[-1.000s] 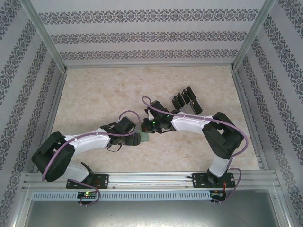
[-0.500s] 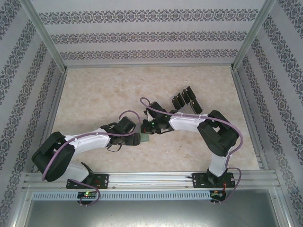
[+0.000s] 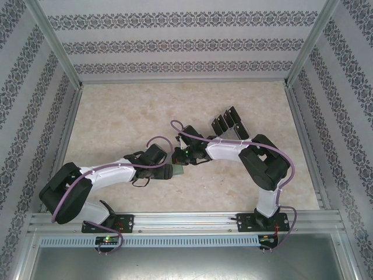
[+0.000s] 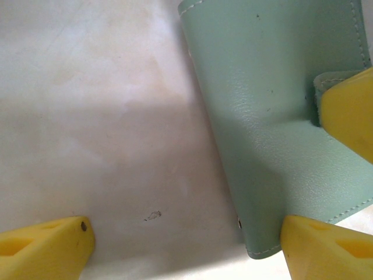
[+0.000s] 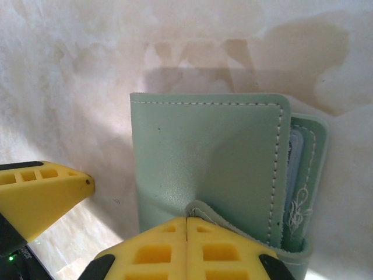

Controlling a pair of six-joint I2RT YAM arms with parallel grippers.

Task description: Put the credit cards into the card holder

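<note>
Early stage: wallet [image 3: 176, 171] folded at tabletop [image 3: 116, 116] centre, cards [image 3: 228, 121] in rack [image 3: 242, 133] at 1 o'clock from it. Left jaws wide, holding nothing; right jaws closed at tab [image 5: 250, 229]. To do: opening, loading every card.

The sage-green folding wallet [image 5: 204, 157] has a finely grained matte skin edged with white stitching. At its 3 o'clock edge in the right wrist view a green inner flap [image 5: 295, 169] shows, bearing a white curling line ornament. The left gripper [image 4: 185, 248] and the right gripper [image 5: 186, 233] both have bright yellow fingers. The worktop [image 3: 116, 116] is cream with beige marbling. At 1 o'clock from the wallet, the thin rectangular cards [image 3: 230, 121] are black. The enclosure walls [image 3: 175, 46] are white with grey-violet floral bands.
</note>
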